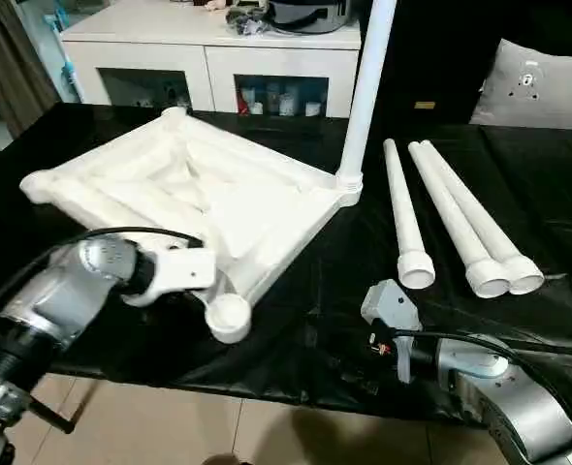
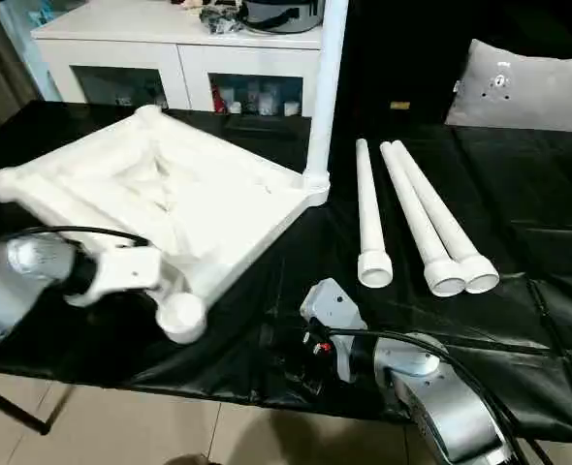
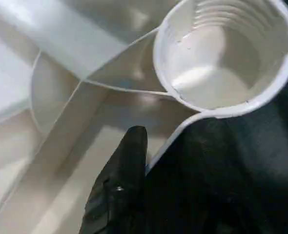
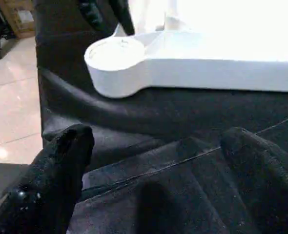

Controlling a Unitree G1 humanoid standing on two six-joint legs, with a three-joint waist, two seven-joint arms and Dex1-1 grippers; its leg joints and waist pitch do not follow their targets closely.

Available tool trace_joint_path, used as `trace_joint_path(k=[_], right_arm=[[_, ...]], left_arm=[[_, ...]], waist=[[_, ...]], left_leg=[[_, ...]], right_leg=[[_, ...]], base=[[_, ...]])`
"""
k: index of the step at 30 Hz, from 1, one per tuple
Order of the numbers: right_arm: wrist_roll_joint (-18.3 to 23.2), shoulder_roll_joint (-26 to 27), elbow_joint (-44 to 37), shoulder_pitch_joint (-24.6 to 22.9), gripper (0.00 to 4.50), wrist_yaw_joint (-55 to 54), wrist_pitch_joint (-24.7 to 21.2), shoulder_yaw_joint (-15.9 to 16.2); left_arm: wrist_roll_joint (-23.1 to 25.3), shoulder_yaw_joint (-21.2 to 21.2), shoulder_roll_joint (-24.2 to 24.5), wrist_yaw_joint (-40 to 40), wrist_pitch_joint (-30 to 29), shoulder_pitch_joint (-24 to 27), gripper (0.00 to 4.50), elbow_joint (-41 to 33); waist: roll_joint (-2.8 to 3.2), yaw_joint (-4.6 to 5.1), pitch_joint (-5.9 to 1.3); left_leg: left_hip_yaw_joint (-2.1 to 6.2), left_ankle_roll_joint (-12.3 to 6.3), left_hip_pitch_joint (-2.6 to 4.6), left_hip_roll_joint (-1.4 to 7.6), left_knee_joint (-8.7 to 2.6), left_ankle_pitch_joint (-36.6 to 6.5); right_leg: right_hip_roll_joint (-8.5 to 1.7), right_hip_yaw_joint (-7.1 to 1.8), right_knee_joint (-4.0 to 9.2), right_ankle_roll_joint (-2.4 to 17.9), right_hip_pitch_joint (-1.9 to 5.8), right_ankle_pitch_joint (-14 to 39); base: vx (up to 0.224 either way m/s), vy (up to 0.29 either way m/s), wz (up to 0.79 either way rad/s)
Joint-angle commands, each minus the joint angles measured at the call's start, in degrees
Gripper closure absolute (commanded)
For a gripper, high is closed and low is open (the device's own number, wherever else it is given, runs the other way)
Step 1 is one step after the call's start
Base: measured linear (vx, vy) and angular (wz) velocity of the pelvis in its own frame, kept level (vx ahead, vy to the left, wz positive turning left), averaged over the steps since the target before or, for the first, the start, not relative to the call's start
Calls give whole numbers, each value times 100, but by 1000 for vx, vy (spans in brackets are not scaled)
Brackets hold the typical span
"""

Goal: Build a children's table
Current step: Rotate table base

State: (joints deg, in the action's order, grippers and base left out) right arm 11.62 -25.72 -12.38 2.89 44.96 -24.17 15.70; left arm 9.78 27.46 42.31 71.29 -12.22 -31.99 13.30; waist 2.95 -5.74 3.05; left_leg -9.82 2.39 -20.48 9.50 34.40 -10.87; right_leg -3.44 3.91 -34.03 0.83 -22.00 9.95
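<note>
Black sheeting covers the table (image 1: 519, 184); the white top (image 1: 199, 194) lies ribbed side up, one leg (image 1: 366, 87) standing in its far socket; three legs (image 1: 451, 218) lie right; left gripper (image 3: 134, 146) jaws clamp its near edge; right gripper (image 4: 158, 141) jaws gape apart.

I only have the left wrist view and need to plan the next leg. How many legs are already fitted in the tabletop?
Observer: One leg stands upright in the far right corner socket of the tabletop.
Operator: Where are the others?
Observer: Three legs lie side by side on the black cloth, right of the tabletop.
Operator: Is the right arm free?
Observer: Yes. The right gripper has its fingers open over the cloth, holding nothing.
</note>
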Motion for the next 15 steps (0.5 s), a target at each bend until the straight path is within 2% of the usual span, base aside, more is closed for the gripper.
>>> trace_joint_path(k=[1,4,7,9,11,13,15], right_arm=[[21,-45,-22,95,0,21,62,-55],[79,-64,-46,104,0,36,35,-144],[131,-106,-98,78,0,84,4,-180],[191,-154,-135,55,0,128,14,-254],[277,-147,-172,60,0,137,7,-346],[318,-140,-194,74,0,126,-1,-408],[352,-140,-211,86,0,134,-12,-451]], left_arm=[[-211,237,-84,292,-153,89,361,-107],[-448,151,-301,342,-546,71,372,-208],[-545,86,-483,309,-888,47,394,-205],[-478,-33,-857,12,-1244,39,404,-31],[-355,-41,-1046,-309,-1384,13,412,139],[-307,-75,-1188,-546,-1465,-18,415,280],[-246,-118,-1344,-854,-1574,-64,420,413]], waist=[[0,3,-292],[-1,11,-292],[5,12,-282],[19,28,-277],[-9,44,-262],[4,70,-252],[-19,98,-243]], left_leg=[[202,103,80,368,-511,-1967],[191,73,70,368,-513,-1860],[187,43,74,357,-503,-1864],[194,31,76,348,-502,-1912],[184,1,100,332,-481,-1992],[213,-15,79,312,-491,-2064],[212,-28,92,287,-479,-2135]], right_leg=[[-583,-346,515,759,128,2749],[-563,-339,492,827,142,2572],[-553,-330,509,828,142,2643],[-554,-318,532,765,148,2809],[-550,-305,586,691,135,3063],[-554,-277,622,514,144,3435],[-548,-260,666,404,121,3647]], base=[[0,0,0],[0,0,0],[0,0,0],[0,0,0],[0,0,0],[0,0,0],[0,0,0]])
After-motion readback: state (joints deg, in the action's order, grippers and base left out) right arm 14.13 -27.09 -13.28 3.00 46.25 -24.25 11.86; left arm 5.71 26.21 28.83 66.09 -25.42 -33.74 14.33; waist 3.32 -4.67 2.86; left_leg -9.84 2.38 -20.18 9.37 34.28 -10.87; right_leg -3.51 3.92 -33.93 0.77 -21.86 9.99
